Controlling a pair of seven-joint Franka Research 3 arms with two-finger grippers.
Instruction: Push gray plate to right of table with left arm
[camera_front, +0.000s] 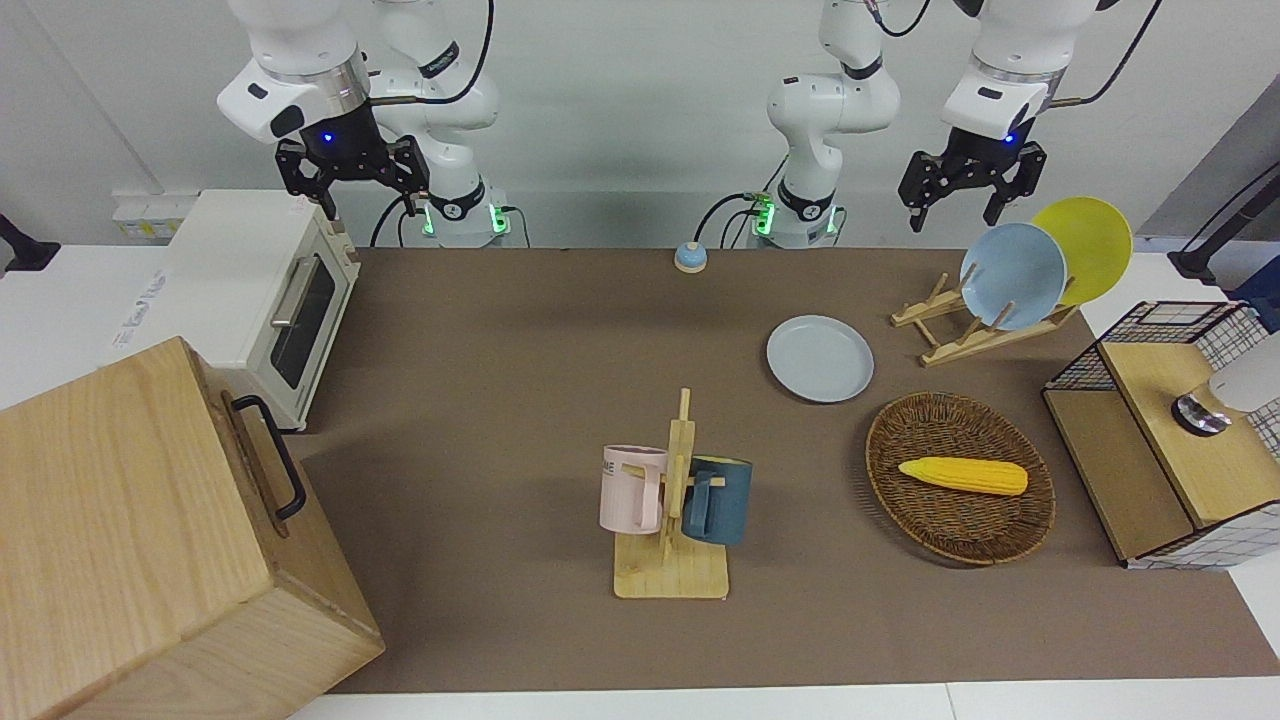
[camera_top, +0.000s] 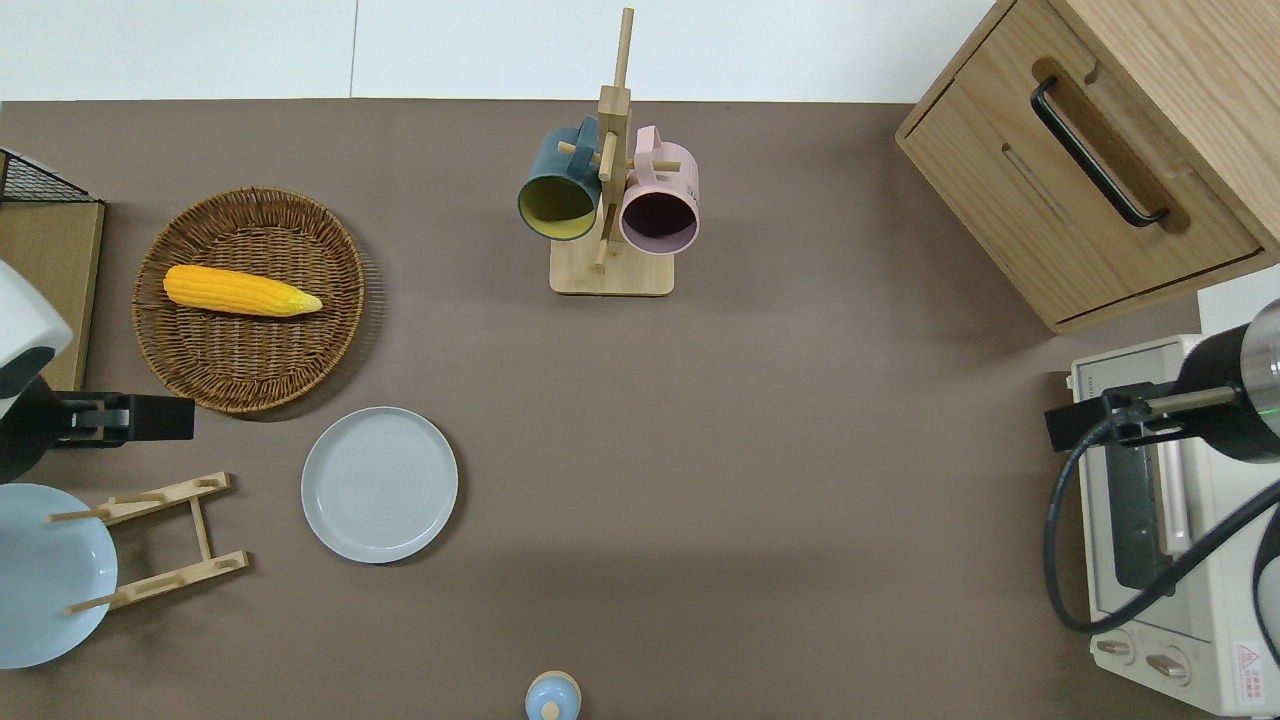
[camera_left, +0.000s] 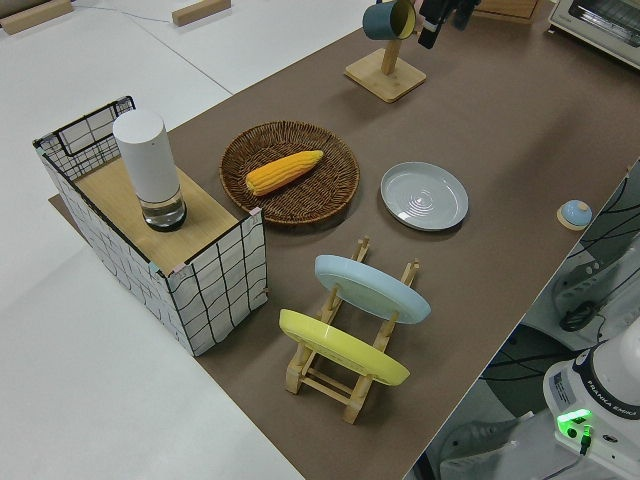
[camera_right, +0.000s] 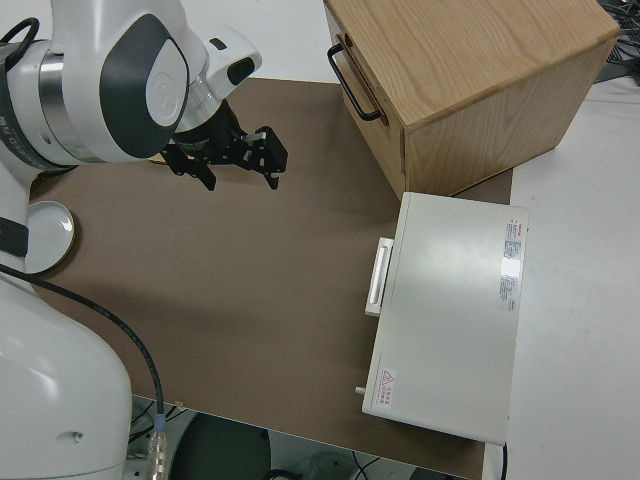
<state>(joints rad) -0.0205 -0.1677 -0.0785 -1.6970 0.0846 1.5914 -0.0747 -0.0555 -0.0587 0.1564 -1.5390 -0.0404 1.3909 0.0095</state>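
On the brown worktop (camera_front: 520, 400) I see the gray plate (camera_front: 820, 358) lying flat between wicker basket (camera_front: 960, 478) and plate rack (camera_front: 985, 325). Left tool (camera_front: 958, 210) hangs raised, fingers seemingly apart; right arm parked.

Both arms are being held raised; left hand (camera_front: 955, 207) and right hand (camera_front: 366, 193) are being kept spread, pointing downward.

Sky-blue round plate (camera_top: 45, 575) in the wooden plate rack (camera_top: 160, 540): cut off by the overhead view's edge.
Yellow round plate (camera_front: 1085, 245): partly hidden by the sky-blue plate in the front view.
Pale gray round plate (camera_right: 45, 235): partly hidden by the right arm in the right side view.
White toaster oven (camera_top: 1150, 520): cut by the overhead edge, partly under the right arm.
Small blue-topped round bell (camera_top: 552, 698): cut off at the overhead view's bottom edge.
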